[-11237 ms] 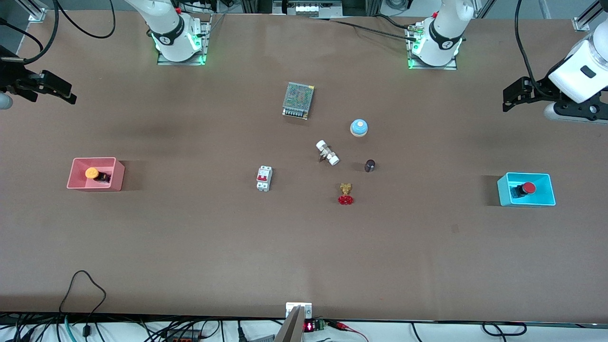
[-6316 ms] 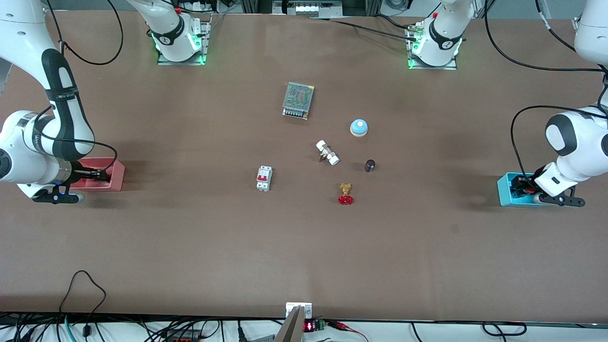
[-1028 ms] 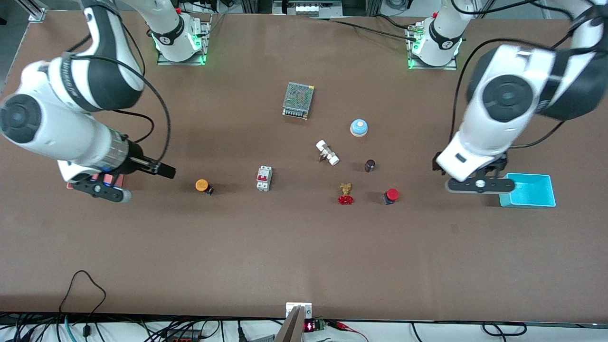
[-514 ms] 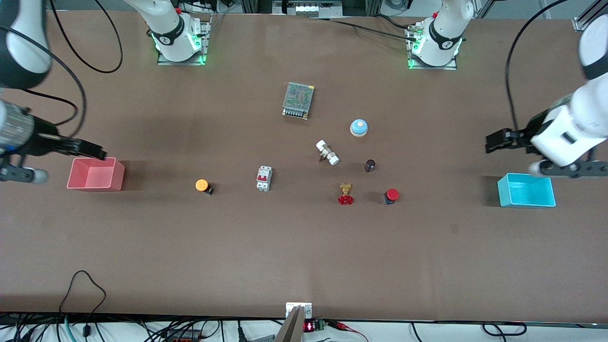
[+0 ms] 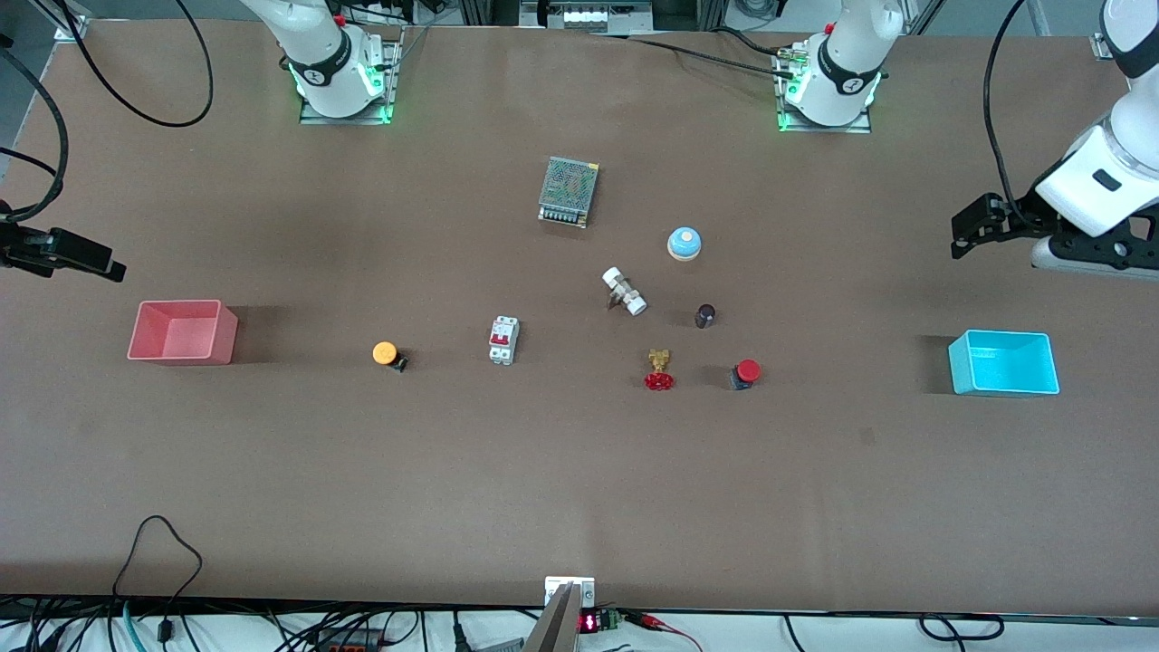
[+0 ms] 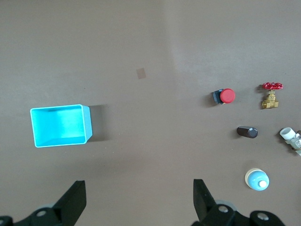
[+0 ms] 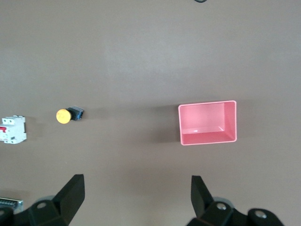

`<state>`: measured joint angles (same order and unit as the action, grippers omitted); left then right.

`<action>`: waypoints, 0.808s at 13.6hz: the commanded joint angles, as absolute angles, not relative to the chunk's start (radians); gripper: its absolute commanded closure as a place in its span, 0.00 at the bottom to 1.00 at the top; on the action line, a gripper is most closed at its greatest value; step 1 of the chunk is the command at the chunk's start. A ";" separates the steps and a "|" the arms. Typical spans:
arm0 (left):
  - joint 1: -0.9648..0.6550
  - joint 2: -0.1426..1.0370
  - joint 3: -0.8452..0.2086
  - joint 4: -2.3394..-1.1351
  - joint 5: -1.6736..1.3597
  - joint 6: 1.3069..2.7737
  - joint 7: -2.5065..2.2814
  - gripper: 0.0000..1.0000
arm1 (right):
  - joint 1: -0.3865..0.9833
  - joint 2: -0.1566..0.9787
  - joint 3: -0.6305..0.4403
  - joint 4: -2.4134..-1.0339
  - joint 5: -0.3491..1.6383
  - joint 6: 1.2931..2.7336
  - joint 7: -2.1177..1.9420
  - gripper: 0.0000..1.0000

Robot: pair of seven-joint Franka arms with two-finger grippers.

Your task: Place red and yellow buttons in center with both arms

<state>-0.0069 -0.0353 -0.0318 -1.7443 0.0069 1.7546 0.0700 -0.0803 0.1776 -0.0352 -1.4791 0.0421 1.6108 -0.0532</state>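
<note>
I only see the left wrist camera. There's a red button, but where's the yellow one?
Observer: The yellow button lies on the table between the pink bin and the white breaker.
Operator: Anything in the pink bin?
Observer: No, it's empty.
Operator: Where's the other claw?
Observer: The right claw hangs open and empty over the table by the pink bin; the left claw, open too, is up by the blue bin.

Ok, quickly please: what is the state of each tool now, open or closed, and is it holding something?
Left tool: open, holding nothing, up over the table near the blue bin.
Right tool: open, holding nothing, up near the pink bin.
</note>
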 commanded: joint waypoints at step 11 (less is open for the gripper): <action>-0.017 -0.028 -0.011 -1.635 0.003 1.562 0.115 0.00 | -0.081 -0.054 -0.005 -1.764 -0.003 1.692 -0.046 0.00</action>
